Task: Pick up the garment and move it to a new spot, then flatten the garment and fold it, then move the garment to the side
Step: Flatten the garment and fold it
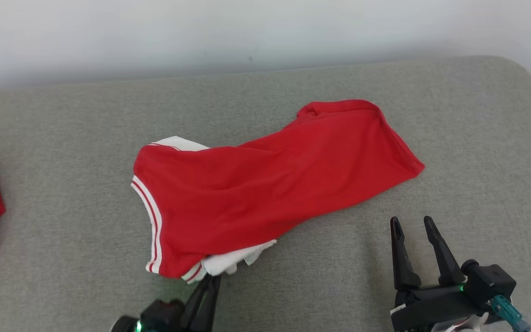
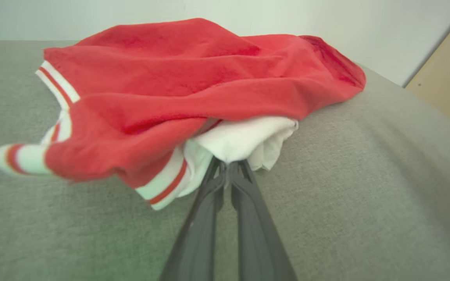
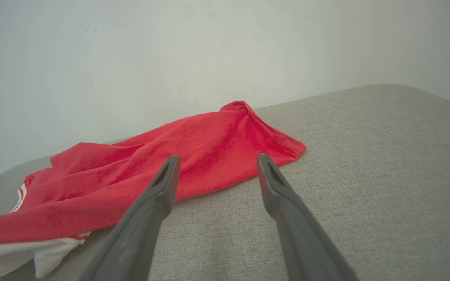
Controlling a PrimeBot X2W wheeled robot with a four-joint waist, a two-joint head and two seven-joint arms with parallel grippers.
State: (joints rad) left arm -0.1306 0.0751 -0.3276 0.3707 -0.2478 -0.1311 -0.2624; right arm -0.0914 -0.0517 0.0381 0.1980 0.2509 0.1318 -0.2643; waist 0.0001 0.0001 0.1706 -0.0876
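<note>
Now the left gripper (image 1: 211,279) clamps only a white fold (image 2: 244,138) at six o'clock of the garment (image 1: 265,184) — it could slip on lifting; right gripper (image 1: 414,223) jaws apart.

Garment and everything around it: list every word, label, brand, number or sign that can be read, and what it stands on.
None: no readable text anywhere.
The red garment carries only red-and-white striped trim, no print or visible tag.
The grey surface, the wall, the left end effector and the right end effector bear no lettering.
</note>
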